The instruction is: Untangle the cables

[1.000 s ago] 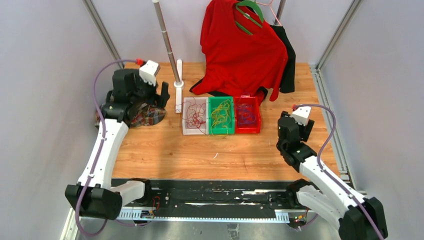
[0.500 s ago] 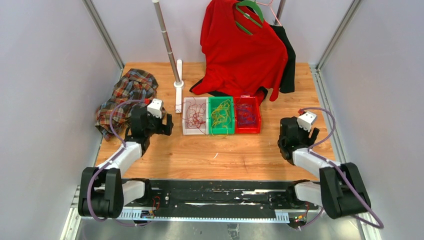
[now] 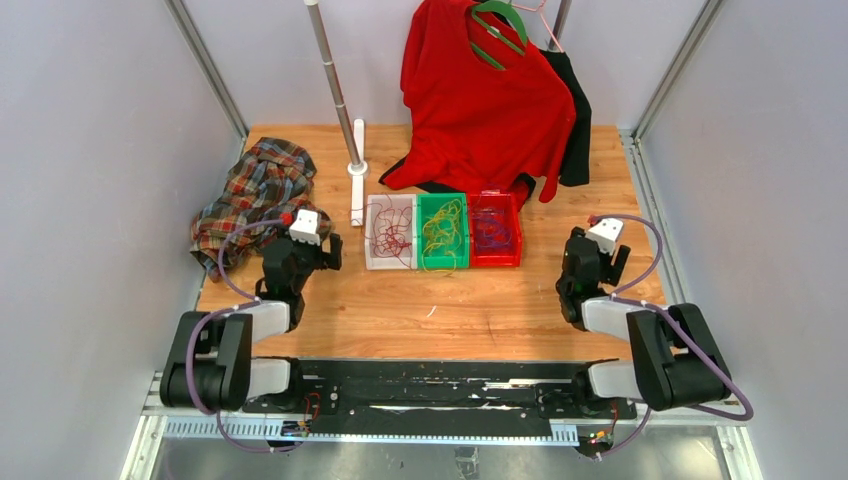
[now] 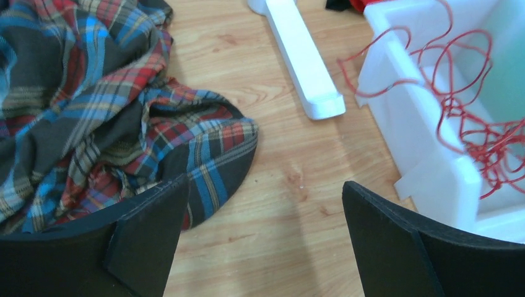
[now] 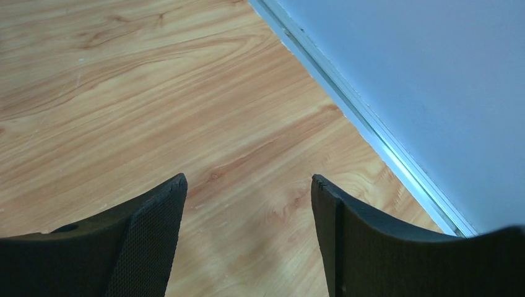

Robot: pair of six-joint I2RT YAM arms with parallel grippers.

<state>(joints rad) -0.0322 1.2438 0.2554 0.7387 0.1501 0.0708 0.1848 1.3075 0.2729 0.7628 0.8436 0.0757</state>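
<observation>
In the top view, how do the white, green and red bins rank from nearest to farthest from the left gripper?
1. White bin, just to the right of the left gripper.
2. Green bin, in the middle of the row.
3. Red bin, at the row's right end.

Plain, pale grey walls enclose a light-brown wooden plank tabletop that spreads beneath and ahead of the right gripper; just to its right, a silver aluminium rail borders the wood.
</observation>
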